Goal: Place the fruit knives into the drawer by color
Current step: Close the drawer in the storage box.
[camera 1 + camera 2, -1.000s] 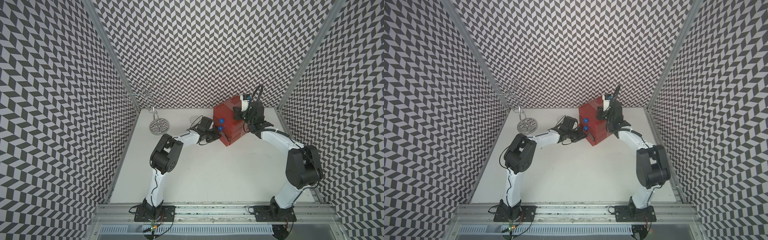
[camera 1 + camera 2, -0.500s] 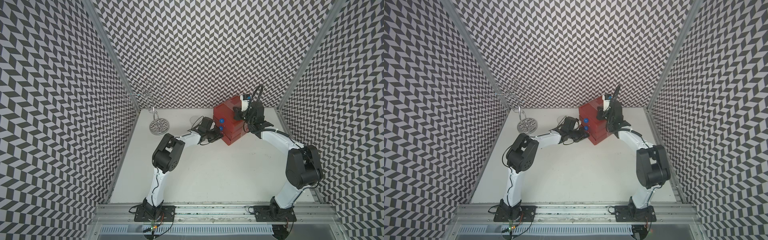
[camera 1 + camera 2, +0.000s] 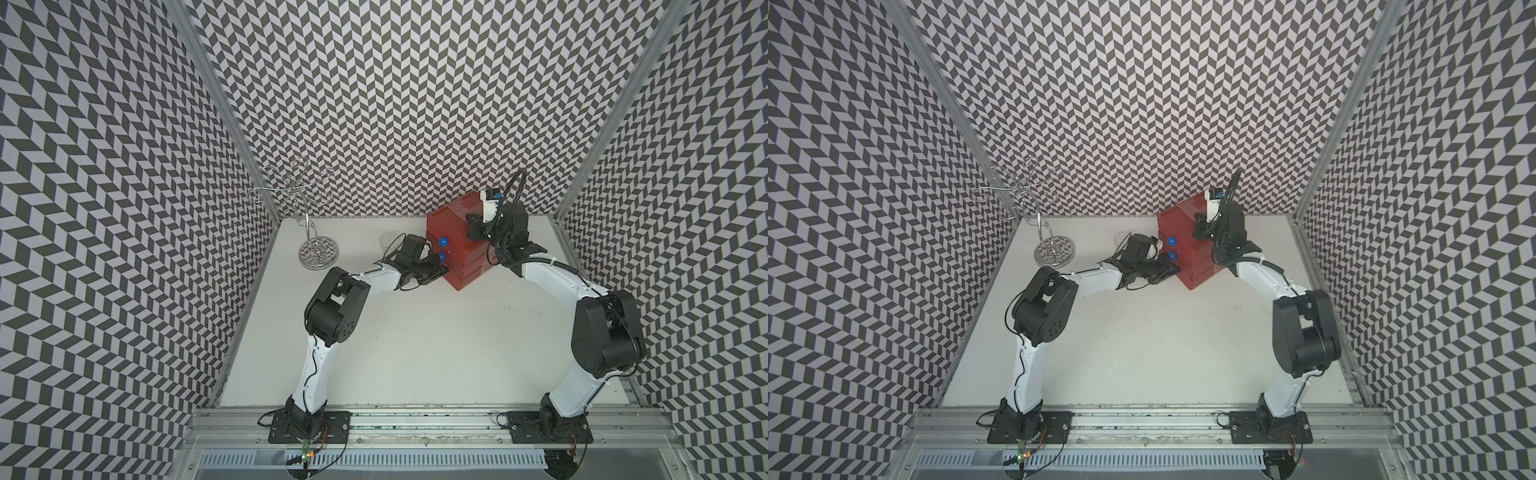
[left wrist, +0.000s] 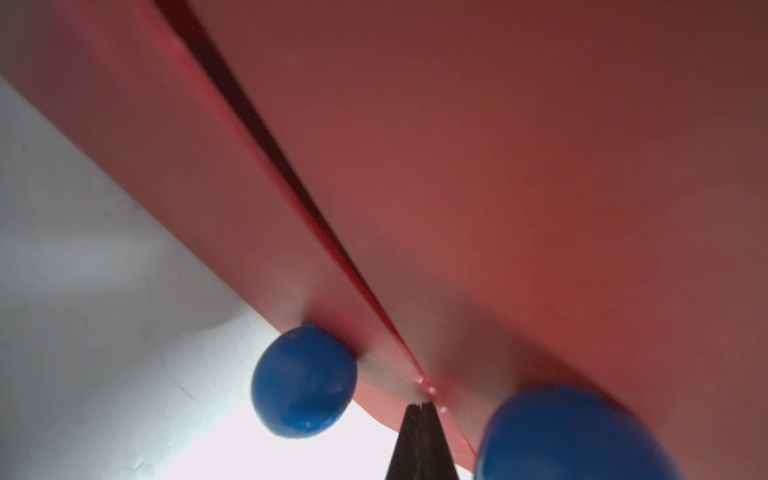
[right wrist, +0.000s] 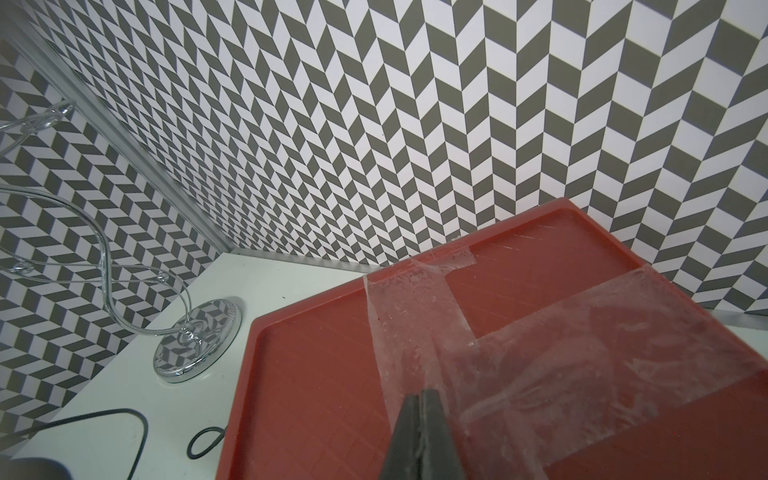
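1. Pressing down on the top of the drawer (image 3: 455, 230), the right gripper (image 5: 422, 397) has its jaws closed together with nothing between them. The tip sits on the red lid beside the clear tape (image 5: 540, 332). My guess is that it steadies the box so it cannot slide.
2. At the front of the drawer, the left gripper (image 3: 441, 268) is also pinched closed and empty. Its point touches the red face near the seam between two trays, between the blue knobs (image 4: 303, 380). It looks like a push to seat a tray flush, though the wrist view is too close and blurred to be sure which tray it bears on.
3. The drawer stands at the back of the table (image 3: 415, 353), all its trays looking closed.
4. No fruit knives show anywhere around the drawer. They may be inside it, but the red walls hide that.
5. A clear cup (image 3: 388, 240) stands just beside the drawer's front, right behind the left wrist, so a careless retreat could knock it.
6. A chrome wire stand (image 3: 318, 253) sits well apart from the drawer, out of the way.
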`<state>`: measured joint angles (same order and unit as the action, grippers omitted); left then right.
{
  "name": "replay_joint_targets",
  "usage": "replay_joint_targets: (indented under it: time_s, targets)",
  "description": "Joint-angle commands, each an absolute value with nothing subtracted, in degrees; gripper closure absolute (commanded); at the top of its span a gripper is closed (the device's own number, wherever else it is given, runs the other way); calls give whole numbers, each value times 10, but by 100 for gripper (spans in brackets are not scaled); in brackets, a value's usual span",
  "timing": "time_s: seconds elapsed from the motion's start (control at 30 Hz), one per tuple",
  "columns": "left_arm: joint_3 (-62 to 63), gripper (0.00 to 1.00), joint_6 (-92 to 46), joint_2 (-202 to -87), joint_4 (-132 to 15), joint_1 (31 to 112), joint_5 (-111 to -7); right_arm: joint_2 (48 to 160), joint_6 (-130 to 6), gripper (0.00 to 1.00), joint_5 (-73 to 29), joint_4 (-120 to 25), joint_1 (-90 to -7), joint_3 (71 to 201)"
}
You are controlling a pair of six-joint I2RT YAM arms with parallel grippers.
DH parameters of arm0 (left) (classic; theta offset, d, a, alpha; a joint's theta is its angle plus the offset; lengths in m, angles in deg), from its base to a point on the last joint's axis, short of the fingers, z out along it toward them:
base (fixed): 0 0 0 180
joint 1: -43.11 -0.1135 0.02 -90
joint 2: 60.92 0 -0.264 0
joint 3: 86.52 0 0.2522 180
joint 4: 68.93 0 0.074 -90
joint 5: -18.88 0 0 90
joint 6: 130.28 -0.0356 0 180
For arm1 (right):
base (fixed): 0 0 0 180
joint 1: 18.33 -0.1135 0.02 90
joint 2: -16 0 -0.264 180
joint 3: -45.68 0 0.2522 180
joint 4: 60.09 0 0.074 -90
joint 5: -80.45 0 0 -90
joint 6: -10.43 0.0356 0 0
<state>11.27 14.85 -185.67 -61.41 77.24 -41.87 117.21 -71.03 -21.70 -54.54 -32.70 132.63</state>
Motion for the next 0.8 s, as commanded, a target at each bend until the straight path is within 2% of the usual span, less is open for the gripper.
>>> replay_joint_targets:
  time_s: [0.0,0.33,0.77]
  targets:
    - [93,100,145,-1831,-649,780,-412,1292,-678,100,-240,-279,-332,1247]
    - [19,100,95,-1721,-608,787,-453,1219,-656,100,-207,-311,-332,1227]
    - [-77,100,12,-1537,-576,791,-527,1011,-635,100,-180,-390,-332,1188]
